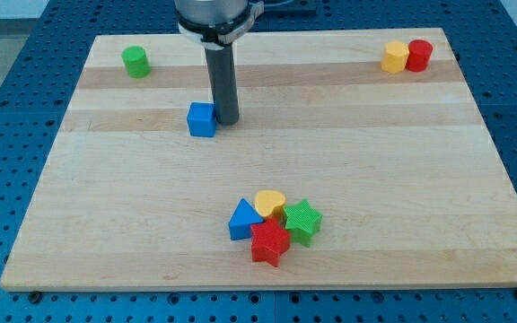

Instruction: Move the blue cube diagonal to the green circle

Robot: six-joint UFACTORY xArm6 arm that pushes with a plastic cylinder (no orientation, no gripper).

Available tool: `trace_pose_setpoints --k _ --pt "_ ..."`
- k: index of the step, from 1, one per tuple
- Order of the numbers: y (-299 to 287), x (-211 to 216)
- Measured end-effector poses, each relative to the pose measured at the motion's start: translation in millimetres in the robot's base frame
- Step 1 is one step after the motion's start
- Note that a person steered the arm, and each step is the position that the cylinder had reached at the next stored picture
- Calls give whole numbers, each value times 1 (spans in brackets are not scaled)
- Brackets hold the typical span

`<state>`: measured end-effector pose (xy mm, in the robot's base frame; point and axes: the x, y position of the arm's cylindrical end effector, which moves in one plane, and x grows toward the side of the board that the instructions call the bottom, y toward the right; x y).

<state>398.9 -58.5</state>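
Blue cube (202,119) is sitting at my tip (228,122), seemingly touching its right face. No gripper here, nothing grasped. Keeping the push centred, heading left toward the far green cylinder (135,61).

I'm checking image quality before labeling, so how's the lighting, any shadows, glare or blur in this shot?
Camera view: lighting is even and soft, no harsh glare on the wooden board. Camera view: only faint shadows beneath the blue cube and my tip, which sits against the cube's right side. Camera view: the green circle and the lower cluster look sharp; no blur visible.
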Motion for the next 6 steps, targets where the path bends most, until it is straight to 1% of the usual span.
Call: trace_pose_setpoints --k 1,3,5,6 --pt "7 26" --pt "1 26" --pt "-37 25" --pt "-39 -17"
